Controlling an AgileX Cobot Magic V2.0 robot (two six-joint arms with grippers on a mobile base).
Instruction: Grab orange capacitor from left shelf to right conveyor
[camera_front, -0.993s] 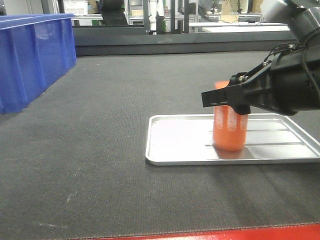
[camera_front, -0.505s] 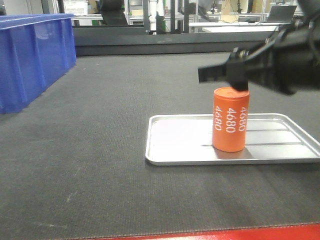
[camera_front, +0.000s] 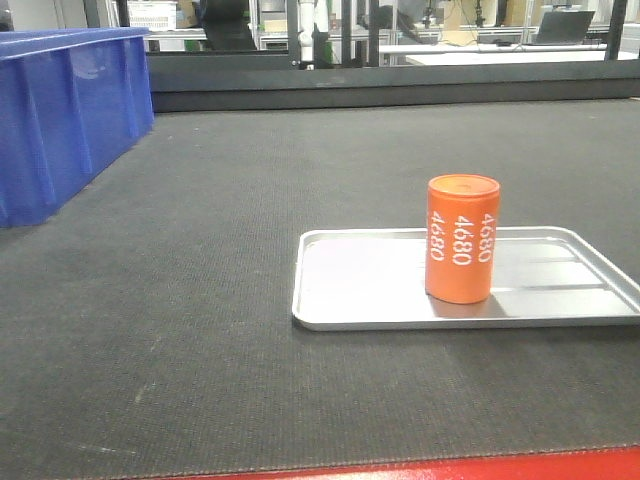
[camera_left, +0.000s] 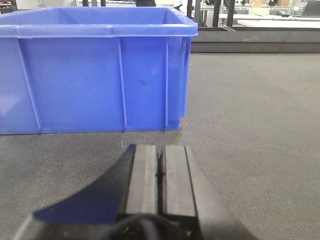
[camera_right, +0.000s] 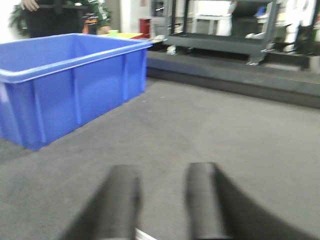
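Observation:
The orange capacitor (camera_front: 462, 239), printed "4680" in white, stands upright on a shallow silver tray (camera_front: 350, 285) that lies on the dark grey conveyor belt (camera_front: 200, 300) with its red front edge. No gripper touches it. My left gripper (camera_left: 161, 165) is shut and empty, low over the belt, facing a blue bin. My right gripper (camera_right: 162, 192) is open and empty above the belt; a corner of the silver tray (camera_right: 142, 235) shows between its fingers. Neither gripper shows in the front view. The left shelf is out of view.
A blue plastic bin (camera_front: 60, 110) stands on the belt at the far left; it also shows in the left wrist view (camera_left: 95, 70) and the right wrist view (camera_right: 65, 80). A dark frame (camera_front: 400, 85) runs along the belt's far edge.
The right gripper let go of the capacitor, rose above it and has left the front view. The capacitor stays upright on the tray.

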